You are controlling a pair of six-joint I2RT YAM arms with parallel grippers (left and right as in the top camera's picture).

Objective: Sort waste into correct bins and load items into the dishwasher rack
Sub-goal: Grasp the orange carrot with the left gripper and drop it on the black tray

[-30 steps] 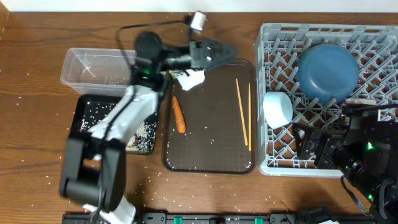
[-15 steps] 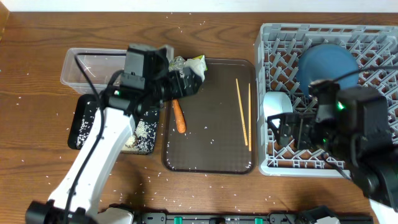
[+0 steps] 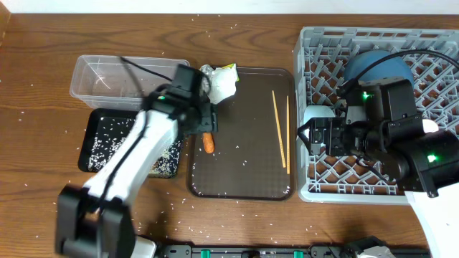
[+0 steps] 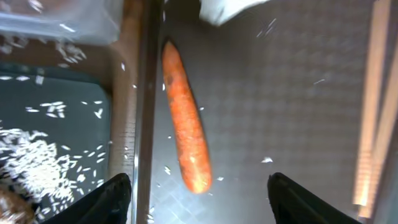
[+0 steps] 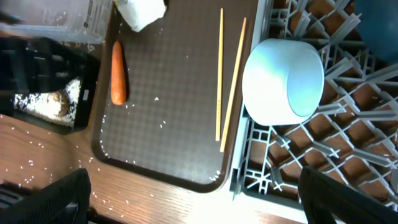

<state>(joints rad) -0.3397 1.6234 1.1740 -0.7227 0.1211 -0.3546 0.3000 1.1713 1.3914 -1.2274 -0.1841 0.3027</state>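
The orange carrot (image 3: 209,144) lies on the left side of the dark brown serving tray (image 3: 244,172). My left gripper (image 3: 203,127) hovers over it, open and empty; in the left wrist view the carrot (image 4: 186,134) lies between and ahead of the fingers (image 4: 199,202). The crumpled white napkin (image 3: 219,84) sits at the tray's back left corner. The chopsticks (image 3: 280,129) lie on the tray's right side. My right gripper (image 3: 310,136) is open and empty above the rack's (image 3: 373,188) left edge, by the white bowl (image 5: 283,81). The blue plate (image 3: 391,68) stands in the rack.
The clear tub (image 3: 107,75) stands at the back left. The black tray (image 3: 100,140) with rice and a brown scrap is in front of it, beside the serving tray. Rice grains are scattered over the wooden table.
My left arm has swung back from the napkin and now hangs over the carrot. My right arm has risen and moved left over the rack's left side.
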